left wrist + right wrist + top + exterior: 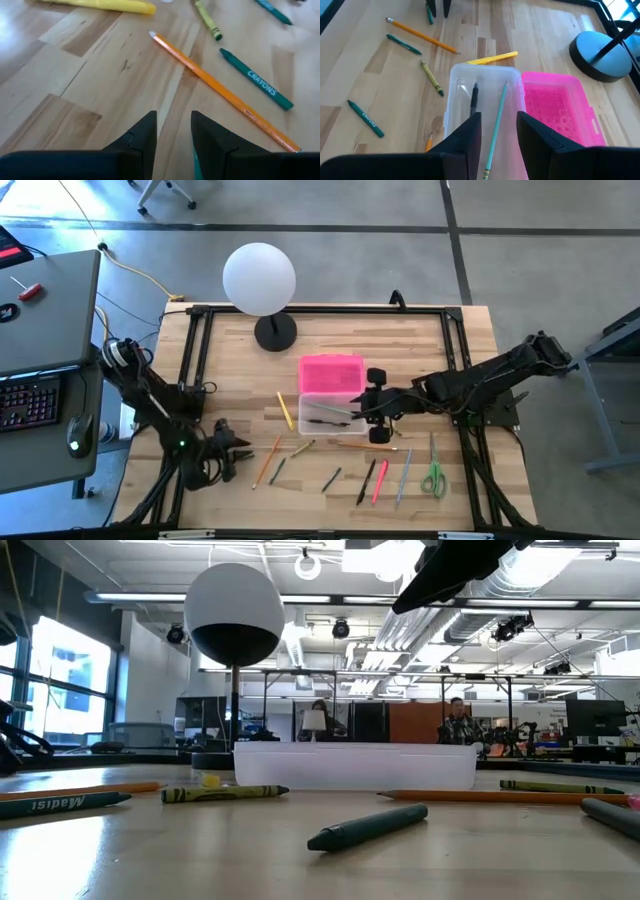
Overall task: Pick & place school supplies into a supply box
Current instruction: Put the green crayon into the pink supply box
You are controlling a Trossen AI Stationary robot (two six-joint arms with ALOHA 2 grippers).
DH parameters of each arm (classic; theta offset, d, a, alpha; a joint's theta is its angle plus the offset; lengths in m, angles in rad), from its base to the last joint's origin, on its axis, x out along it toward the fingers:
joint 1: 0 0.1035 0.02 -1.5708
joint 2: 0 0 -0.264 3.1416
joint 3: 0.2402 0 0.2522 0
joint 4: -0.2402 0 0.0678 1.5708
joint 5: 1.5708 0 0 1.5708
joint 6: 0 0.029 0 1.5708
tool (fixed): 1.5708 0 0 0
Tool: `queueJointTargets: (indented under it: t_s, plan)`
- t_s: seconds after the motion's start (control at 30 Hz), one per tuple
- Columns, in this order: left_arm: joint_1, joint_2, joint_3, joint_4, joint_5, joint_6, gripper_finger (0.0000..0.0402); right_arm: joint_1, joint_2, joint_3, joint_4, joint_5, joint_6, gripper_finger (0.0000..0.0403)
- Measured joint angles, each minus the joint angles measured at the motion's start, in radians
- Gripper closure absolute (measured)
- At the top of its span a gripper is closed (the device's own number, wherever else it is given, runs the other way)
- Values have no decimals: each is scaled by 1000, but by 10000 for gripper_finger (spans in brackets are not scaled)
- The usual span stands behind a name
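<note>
Bright overhead ceiling lights [305, 565] glare, the table [200, 860] foreground softly blurred in the low view.

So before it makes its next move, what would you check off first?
1. Clear box open, pink lid lying beside it: ok.
2. Already inside: a black pen and a green pencil, one end on the rim: ok.
3. Right pincer above the box, open, holding nothing: ok.
4. Left pincer open, low over the table near the orange pencil: ok.
5. All supplies boxed: not ok; scissors and others are out.
</note>
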Motion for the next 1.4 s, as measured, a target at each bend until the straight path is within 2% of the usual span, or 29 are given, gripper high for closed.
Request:
queueJointTargets:
  t_s: [0.2, 0.37, 0.53, 0.67, 1.2, 1.4]
  plan:
    - [0, 0, -99, 254, -10, 132, 250, 0, 0, 0, 7, 30, -8, 299]
    - [0, 0, -106, 298, 2, 172, 250, -1, 0, 0, 11, 31, -8, 299]
    - [0, 19, -106, 389, 65, 177, 250, -1, 0, 0, 17, 35, -8, 299]
    - [0, 51, -99, 397, 86, 177, 250, -1, 0, 0, 18, 36, -9, 299]
    - [-5, 238, -93, 439, -9, 158, 250, -1, 0, 0, 54, 28, -31, 299]
    - [-85, 310, -92, 431, -93, 91, 254, -1, 0, 0, 59, 28, -37, 299]
